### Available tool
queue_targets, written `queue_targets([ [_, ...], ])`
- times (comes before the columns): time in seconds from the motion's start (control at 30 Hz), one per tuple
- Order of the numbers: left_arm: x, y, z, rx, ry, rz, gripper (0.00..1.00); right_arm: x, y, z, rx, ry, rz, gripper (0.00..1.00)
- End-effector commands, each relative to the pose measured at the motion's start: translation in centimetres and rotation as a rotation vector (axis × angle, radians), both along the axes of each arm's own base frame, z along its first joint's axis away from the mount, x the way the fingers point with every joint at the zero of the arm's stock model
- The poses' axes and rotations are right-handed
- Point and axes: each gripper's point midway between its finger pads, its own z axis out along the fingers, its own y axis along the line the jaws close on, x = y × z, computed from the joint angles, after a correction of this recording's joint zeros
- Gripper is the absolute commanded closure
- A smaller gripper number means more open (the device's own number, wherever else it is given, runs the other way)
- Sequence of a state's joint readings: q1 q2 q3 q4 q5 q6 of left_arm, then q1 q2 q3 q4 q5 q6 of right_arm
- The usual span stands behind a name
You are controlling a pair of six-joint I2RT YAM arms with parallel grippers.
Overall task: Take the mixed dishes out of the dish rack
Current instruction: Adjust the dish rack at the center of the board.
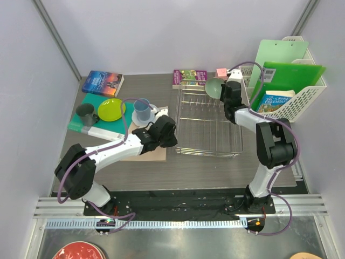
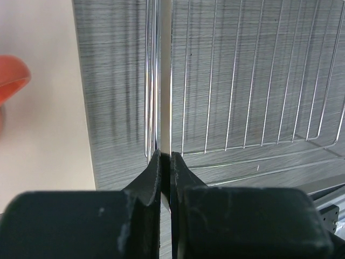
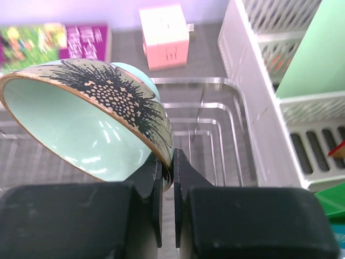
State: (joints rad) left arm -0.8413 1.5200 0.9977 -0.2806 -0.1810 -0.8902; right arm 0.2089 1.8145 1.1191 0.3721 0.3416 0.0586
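Observation:
My left gripper (image 1: 163, 123) is shut on the rim of the white plate (image 1: 160, 112), held edge-on just left of the dish rack (image 1: 207, 124). In the left wrist view the plate (image 2: 165, 81) is a thin pale strip running up from the gripper (image 2: 166, 159), the rack's wires (image 2: 248, 97) are to the right, and the orange mug (image 2: 11, 78) is at the left edge. My right gripper (image 1: 225, 89) is shut on the rim of the sage-green bowl (image 1: 214, 87), tilted above the rack's far right end (image 3: 205, 108). The wrist view shows the bowl (image 3: 81, 124) in the gripper (image 3: 172, 159). The light blue cup (image 1: 142, 110) and lime-green plate (image 1: 111, 109) stand left of the rack.
A dark mug (image 1: 86, 114) sits on a teal folder (image 1: 91, 129). Books (image 1: 102, 82) (image 1: 190, 77) and a pink cube (image 1: 221, 72) lie at the back. A white slotted basket (image 1: 294, 100) with green folders stands right of the rack. A tan sheet (image 1: 148, 154) lies under the left arm.

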Motion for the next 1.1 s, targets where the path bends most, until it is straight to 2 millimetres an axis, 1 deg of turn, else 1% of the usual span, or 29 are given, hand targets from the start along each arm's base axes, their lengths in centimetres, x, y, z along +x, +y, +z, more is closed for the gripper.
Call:
queue_targets([
  [0.0,-1.1,-1.2,-0.9,-0.031,0.059,-0.029,1.00,0.5,0.3,12.1,0.031,-0.387,-0.027,0.99],
  [0.03,-1.2,-1.3,-0.9,-0.034,0.062,-0.031,1.00,0.5,0.3,12.0,0.031,-0.393,-0.030,0.99],
  [0.07,-1.2,-1.3,-1.0,-0.032,0.066,-0.034,1.00,0.3,0.1,11.6,-0.004,-0.384,-0.028,0.99],
  [0.13,-1.2,-1.4,-1.1,-0.032,0.067,-0.035,1.00,0.2,-0.1,11.6,-0.015,-0.401,-0.030,0.99],
  [0.17,-1.2,-1.4,-1.1,-0.033,0.066,-0.035,1.00,-0.1,-0.2,11.1,-0.025,-0.395,-0.035,0.99],
  [0.2,-1.2,-1.3,-1.1,-0.032,0.066,-0.034,1.00,-0.4,-0.5,11.8,-0.020,-0.421,-0.046,0.99],
  [0.23,-1.2,-1.3,-1.0,-0.035,0.064,-0.034,1.00,-0.7,-0.6,11.6,-0.016,-0.423,-0.053,0.99],
  [0.27,-1.2,-1.3,-1.0,-0.035,0.062,-0.036,1.00,-0.9,-0.8,12.1,-0.004,-0.436,-0.059,0.99],
  [0.3,-1.2,-1.3,-0.9,-0.033,0.058,-0.036,1.00,-1.1,-0.5,12.6,0.036,-0.449,-0.055,0.99],
  [0.33,-1.0,-1.3,-0.6,-0.034,0.050,-0.033,1.00,-1.7,-0.5,14.1,0.071,-0.480,-0.055,0.99],
  [0.37,-0.9,-1.1,-0.5,-0.025,0.043,-0.033,1.00,-2.1,-0.4,14.6,0.102,-0.475,-0.060,0.99],
  [0.4,-0.8,-1.1,-0.1,-0.020,0.033,-0.033,1.00,-2.5,-0.4,15.5,0.135,-0.489,-0.063,0.99],
  [0.43,-0.6,-0.9,0.2,-0.015,0.022,-0.030,1.00,-3.5,-0.2,17.7,0.208,-0.529,-0.062,0.99],
  [0.47,-0.1,-0.9,1.0,-0.010,-0.003,-0.020,1.00,-3.8,0.4,19.1,0.239,-0.542,-0.054,0.99],
  [0.5,-0.1,-0.4,1.2,0.017,-0.012,-0.023,1.00,-4.1,0.8,18.8,0.249,-0.495,-0.046,0.99],
  [0.53,0.2,-0.3,1.8,0.023,-0.027,-0.021,1.00,-4.5,1.2,19.8,0.299,-0.498,-0.037,0.99],
  [0.57,0.7,-0.2,2.8,0.031,-0.057,-0.010,1.00,-5.4,1.7,22.0,0.328,-0.525,-0.017,0.99],
  [0.6,0.8,0.2,3.3,0.046,-0.067,-0.006,1.00,-5.9,2.1,22.0,0.338,-0.494,-0.007,0.99],
  [0.63,1.0,0.4,3.8,0.058,-0.083,-0.008,0.96,-6.4,2.6,22.6,0.370,-0.490,0.006,0.99],
  [0.67,1.2,0.7,4.2,0.068,-0.097,-0.002,0.92,-7.3,2.7,24.3,0.401,-0.509,0.017,0.99],
  [0.7,1.7,0.8,5.4,0.067,-0.129,0.013,0.86,-7.8,3.2,23.9,0.410,-0.470,0.029,0.99],
  [0.73,1.8,1.2,5.8,0.083,-0.142,0.013,0.72,-8.1,3.7,24.2,0.428,-0.458,0.052,0.99],
  [0.77,1.9,1.2,6.4,0.080,-0.159,0.015,0.63,-8.6,4.1,24.6,0.459,-0.453,0.067,0.99],
  [0.8,2.2,1.6,7.3,0.080,-0.185,0.031,0.56,-9.4,4.4,24.6,0.466,-0.430,0.079,0.99],
  [0.83,2.4,1.8,7.8,0.082,-0.200,0.035,0.44,-9.9,5.0,24.7,0.481,-0.417,0.103,0.99],
  [0.93,2.8,2.3,9.3,0.087,-0.234,0.062,0.34,-11.5,5.5,24.5,0.522,-0.381,0.125,0.99],
  [1.0,2.8,2.8,9.7,0.107,-0.240,0.072,0.33,-12.6,6.2,24.0,0.564,-0.339,0.158,0.99],
  [1.03,3.0,3.2,10.5,0.112,-0.258,0.093,0.32,-13.0,6.5,23.8,0.580,-0.316,0.167,0.99],
  [1.07,3.0,3.6,10.8,0.120,-0.267,0.100,0.31,-13.6,7.3,22.8,0.599,-0.247,0.187,0.99],
])
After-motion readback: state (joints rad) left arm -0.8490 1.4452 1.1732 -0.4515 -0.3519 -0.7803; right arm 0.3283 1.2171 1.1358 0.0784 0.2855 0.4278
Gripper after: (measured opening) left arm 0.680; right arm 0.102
